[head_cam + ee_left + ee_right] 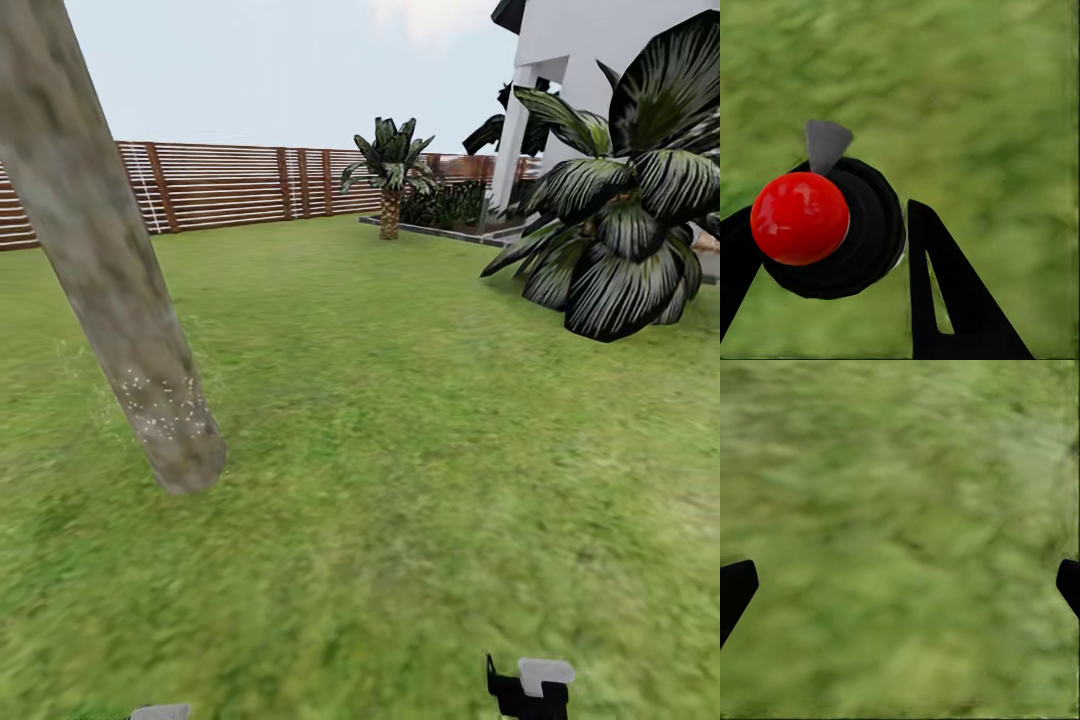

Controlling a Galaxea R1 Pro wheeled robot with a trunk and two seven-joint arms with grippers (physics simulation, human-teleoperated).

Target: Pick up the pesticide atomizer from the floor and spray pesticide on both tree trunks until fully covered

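The pesticide atomizer (870, 232) is a black round body with a glossy red ball on top and a grey nozzle. My left gripper (825, 229) is shut on it, one black finger on each side, above grass. A tree trunk (120, 290), thick and mottled grey-tan, leans across the left of the head view. White specks dot it just above its base. My right gripper (900, 585) is open over bare grass, its fingertips (735, 585) far apart. Part of the right arm (530, 688) shows at the bottom edge of the head view.
The garden lawn (400, 450) stretches ahead to a brown slat fence (220, 185). A short palm (390, 180) stands far back near a planted bed. A large dark-leaved plant (620, 230) and a white house (590, 60) are at the right.
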